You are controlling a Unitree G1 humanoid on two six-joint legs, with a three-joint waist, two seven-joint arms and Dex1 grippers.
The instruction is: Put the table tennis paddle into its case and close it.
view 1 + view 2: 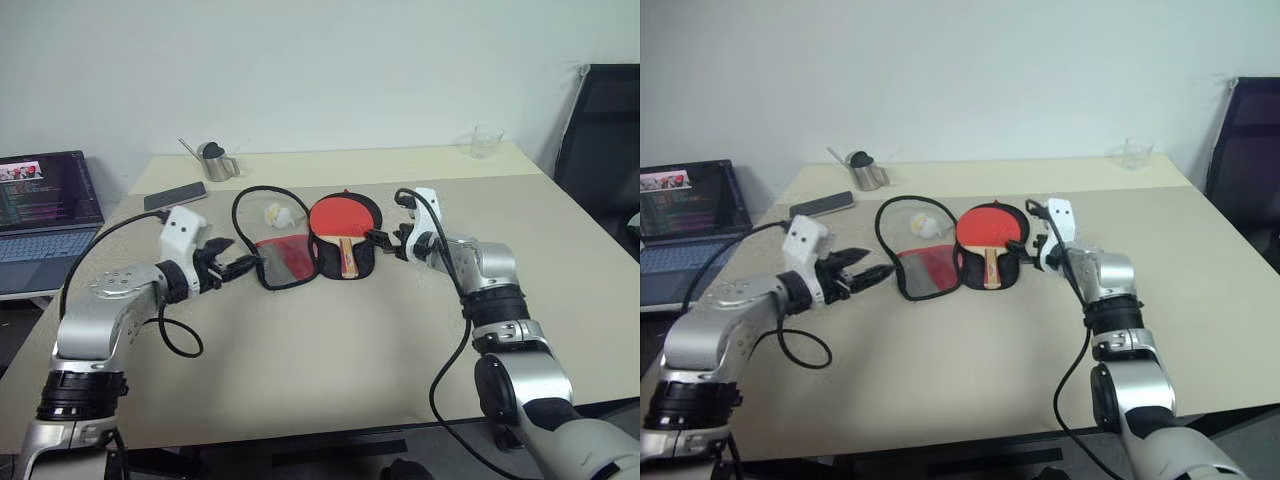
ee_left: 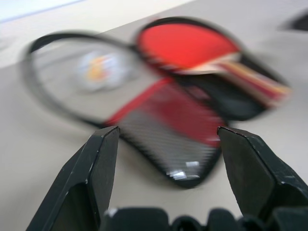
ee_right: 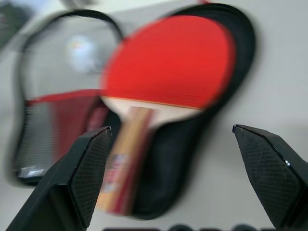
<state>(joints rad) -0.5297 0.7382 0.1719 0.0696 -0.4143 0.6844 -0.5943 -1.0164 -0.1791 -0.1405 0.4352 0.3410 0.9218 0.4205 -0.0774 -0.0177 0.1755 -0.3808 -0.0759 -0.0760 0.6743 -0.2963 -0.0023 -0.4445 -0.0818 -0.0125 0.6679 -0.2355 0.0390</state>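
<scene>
The counter point(image 1: 330, 380) is closest to us. It is big and pale, and its near part is bare. Two robot arms reach out over it.

The left gripper point(image 1: 236, 267) hangs just to the left of the case. Its two black fingers point(image 2: 91, 178) are spread apart and grasp nothing. The right gripper point(image 1: 385, 240) hangs just to the right of the case. Its fingers point(image 3: 82, 178) are spread wide too, and they are empty.

The case point(image 1: 300, 240) lies in the middle of the counter, between the two grippers. It is flipped open like a book. The mesh side with the red panel lies on the left. The black side lies on the right.

The table tennis paddle point(image 1: 345, 225) rests on the black side. Its red round part points to the far side and its wooden handle points to the near side. So I think the first part of the job is done: the paddle is in its place.

What is left is to fold the mesh side over the paddle and pull the zip shut. Neither gripper touches the case yet.

A laptop point(image 1: 40, 215) sits far left, off the counter's edge. A metal cup point(image 1: 218, 162) and a dark phone point(image 1: 175, 196) lie at the far left. A clear cup point(image 1: 487, 141) stands at the far right. A small white ball point(image 1: 277, 213) shows through the open mesh side.
</scene>
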